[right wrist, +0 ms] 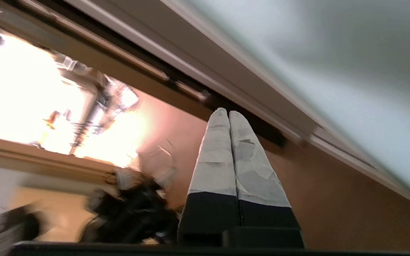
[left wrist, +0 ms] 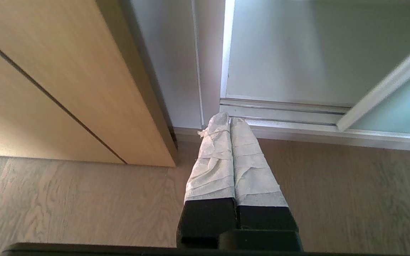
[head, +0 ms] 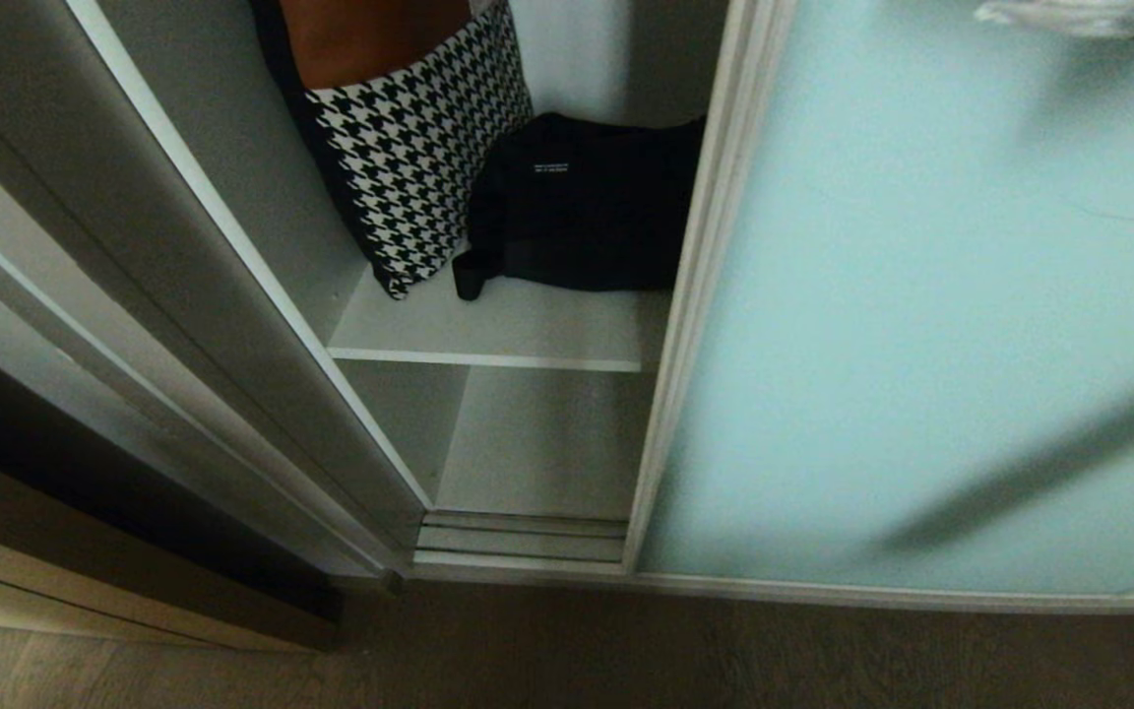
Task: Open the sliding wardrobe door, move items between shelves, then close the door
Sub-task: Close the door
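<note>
- On the upper shelf (head: 488, 330), toward its back right corner: the black bag (head: 582, 202), slumped, its right part hidden behind the door frame; a houndstooth cushion (head: 409, 138) stands touching it on the left.
- Lower shelf (head: 537, 443): bare board.
- Door (head: 921, 315): slid partway open, covering the wardrobe's right side.
- Left gripper (left wrist: 226, 119): fingers pressed together, empty, above the floor (left wrist: 66, 199) near the door track.
- Right gripper (right wrist: 228, 113): fingers together, empty, beside the door.

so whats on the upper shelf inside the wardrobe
On the upper shelf: a black bag and a houndstooth cushion leaning beside it. The sliding door hides the shelf's right part.
</note>
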